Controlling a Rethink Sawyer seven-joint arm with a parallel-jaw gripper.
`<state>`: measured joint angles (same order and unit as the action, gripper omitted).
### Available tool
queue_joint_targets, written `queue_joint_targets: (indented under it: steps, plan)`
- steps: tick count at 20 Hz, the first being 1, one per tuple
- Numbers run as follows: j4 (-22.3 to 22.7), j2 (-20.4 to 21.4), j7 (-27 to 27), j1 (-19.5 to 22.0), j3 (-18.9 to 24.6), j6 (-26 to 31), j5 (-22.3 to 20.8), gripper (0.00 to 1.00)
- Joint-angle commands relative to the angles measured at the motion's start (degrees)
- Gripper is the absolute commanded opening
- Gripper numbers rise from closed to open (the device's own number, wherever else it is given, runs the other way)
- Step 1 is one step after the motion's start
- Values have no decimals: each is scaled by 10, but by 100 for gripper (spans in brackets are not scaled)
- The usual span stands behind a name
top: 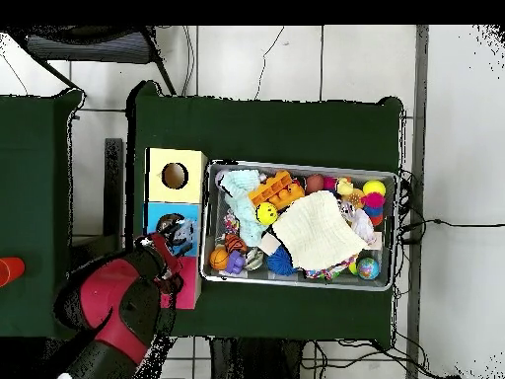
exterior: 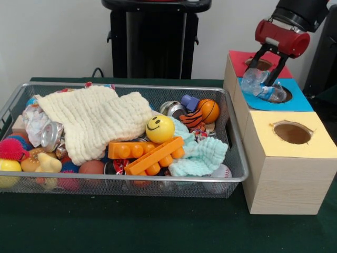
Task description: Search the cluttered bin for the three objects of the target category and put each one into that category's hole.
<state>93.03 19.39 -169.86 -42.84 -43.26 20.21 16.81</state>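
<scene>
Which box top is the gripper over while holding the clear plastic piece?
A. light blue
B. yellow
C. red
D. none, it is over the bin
A: in the front view the gripper holds the crumpled clear plastic at the hole in the light-blue top, between the red top and the yellow top.

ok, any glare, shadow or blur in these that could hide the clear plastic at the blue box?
Front view: lighting is even and soft, and the clear plastic in the gripper shows bluish-white glints over the blue-topped hole, its edges readable. The bin rim shines only mildly. Overhead view: the arm covers part of the blue top, and the plastic there is too small and dark to make out.
</scene>
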Motion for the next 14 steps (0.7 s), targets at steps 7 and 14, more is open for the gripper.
queue_joint_targets:
  steps: [7,14]
  plan:
    - [3,54,-3,66,53,105,-18,100]
    - [5,62,0,72,54,105,-28,100]
